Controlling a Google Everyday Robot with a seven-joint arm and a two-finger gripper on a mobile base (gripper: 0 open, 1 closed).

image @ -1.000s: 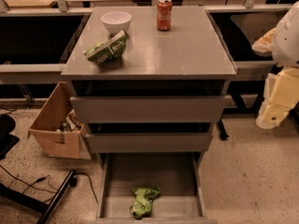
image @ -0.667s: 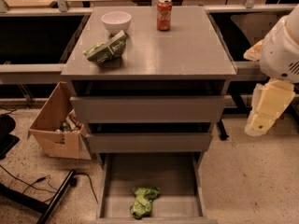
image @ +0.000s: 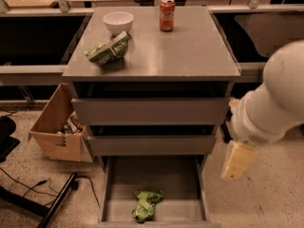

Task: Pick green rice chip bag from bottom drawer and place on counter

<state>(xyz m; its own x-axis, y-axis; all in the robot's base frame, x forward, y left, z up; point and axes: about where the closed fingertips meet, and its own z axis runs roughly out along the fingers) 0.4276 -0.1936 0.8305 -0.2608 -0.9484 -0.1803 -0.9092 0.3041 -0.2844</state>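
Observation:
The green rice chip bag lies crumpled on the floor of the open bottom drawer, near its front edge. The counter is the flat grey top of the cabinet above it. My white arm comes in from the right. My gripper hangs at the arm's cream-coloured end, just right of the cabinet. It is level with the gap between the second drawer front and the open drawer. It is above and to the right of the bag and apart from it.
On the counter stand a white bowl, a red soda can and a dull green-and-white bag. An open cardboard box sits on the floor left of the cabinet. A black bar and cables lie at lower left.
My arm has swung down and leftward, closer to the cabinet's right side and the open drawer. The bag and the counter items have not moved.

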